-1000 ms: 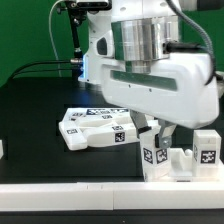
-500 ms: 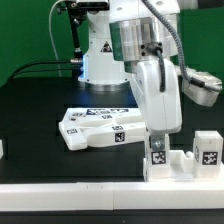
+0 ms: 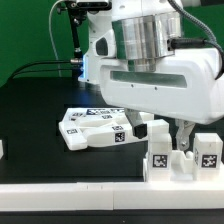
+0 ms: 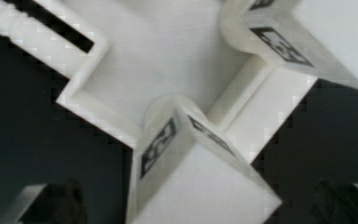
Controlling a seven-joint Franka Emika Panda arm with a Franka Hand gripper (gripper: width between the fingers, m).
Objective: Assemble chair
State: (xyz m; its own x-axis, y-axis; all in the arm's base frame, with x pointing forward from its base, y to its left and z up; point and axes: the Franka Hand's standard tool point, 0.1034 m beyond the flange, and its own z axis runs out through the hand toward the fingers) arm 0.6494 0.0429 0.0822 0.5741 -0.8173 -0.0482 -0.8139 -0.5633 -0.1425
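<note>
wrist view: fingers (image 4: 44,206) are seen spread clear of the chair (image 4: 158,90). it could be toppled if clipped by either.

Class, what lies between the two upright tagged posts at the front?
In the exterior view, a low white block joining them, with the gripper over it.

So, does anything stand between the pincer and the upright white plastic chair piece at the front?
Nothing visible does. The open pincer hangs directly over the upright white blocky plastic chair structure, one part lying between its fingers with gaps either side.
</note>
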